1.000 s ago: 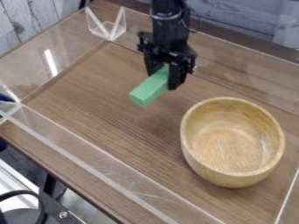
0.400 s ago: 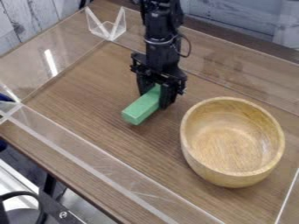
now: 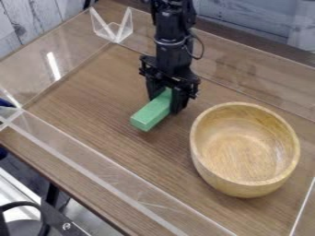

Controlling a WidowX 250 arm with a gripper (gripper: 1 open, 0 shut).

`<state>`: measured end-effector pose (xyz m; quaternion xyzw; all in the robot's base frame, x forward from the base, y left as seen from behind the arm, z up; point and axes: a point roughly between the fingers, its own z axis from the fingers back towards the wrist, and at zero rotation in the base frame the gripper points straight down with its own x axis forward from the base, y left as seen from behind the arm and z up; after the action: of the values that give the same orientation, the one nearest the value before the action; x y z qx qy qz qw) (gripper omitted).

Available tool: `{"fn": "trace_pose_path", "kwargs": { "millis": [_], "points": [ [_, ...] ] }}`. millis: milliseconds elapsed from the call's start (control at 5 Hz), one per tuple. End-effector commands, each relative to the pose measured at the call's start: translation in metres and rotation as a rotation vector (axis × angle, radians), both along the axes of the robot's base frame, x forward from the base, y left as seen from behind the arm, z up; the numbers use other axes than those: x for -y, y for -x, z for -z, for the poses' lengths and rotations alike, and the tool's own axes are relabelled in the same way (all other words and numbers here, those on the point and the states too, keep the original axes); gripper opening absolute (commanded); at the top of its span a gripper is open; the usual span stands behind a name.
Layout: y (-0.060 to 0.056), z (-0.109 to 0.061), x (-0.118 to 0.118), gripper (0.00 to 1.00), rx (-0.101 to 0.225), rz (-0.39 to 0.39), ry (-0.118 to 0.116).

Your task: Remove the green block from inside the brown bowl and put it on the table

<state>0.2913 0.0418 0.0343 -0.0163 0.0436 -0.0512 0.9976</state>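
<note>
Acrylic walls [image 3: 50, 138] edge the table [image 3: 110, 157] at left. Near centre, the gripper [image 3: 169, 100] points straight down, clamped on the green block [image 3: 151, 112]; its upper end is hidden between the fingers, and whether its lower end touches the wood is unclear. Right of it sits the brown bowl [image 3: 246, 147], nothing inside.

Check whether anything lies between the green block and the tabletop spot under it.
Nothing visible does. The gripper is shut on the green block, whose low end is at or on the bare table. The brown bowl sits apart, to the right.

A clear acrylic V-shaped stand [image 3: 112, 25] sits at the far edge, before a whitewashed plank wall [image 3: 37, 20].
</note>
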Motion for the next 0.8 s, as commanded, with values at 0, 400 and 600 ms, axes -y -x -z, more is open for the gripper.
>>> {"fn": "trace_pose_path", "kwargs": {
  "millis": [0, 400, 600],
  "points": [
    [-0.0182, -0.0353, 0.0006, 0.00, 0.127, 0.009, -0.021],
    [-0.0192, -0.0363, 0.0023, 0.00, 0.128, 0.011, -0.022],
    [-0.0193, -0.0369, 0.0031, 0.00, 0.129, 0.012, -0.022]
  ]
}}
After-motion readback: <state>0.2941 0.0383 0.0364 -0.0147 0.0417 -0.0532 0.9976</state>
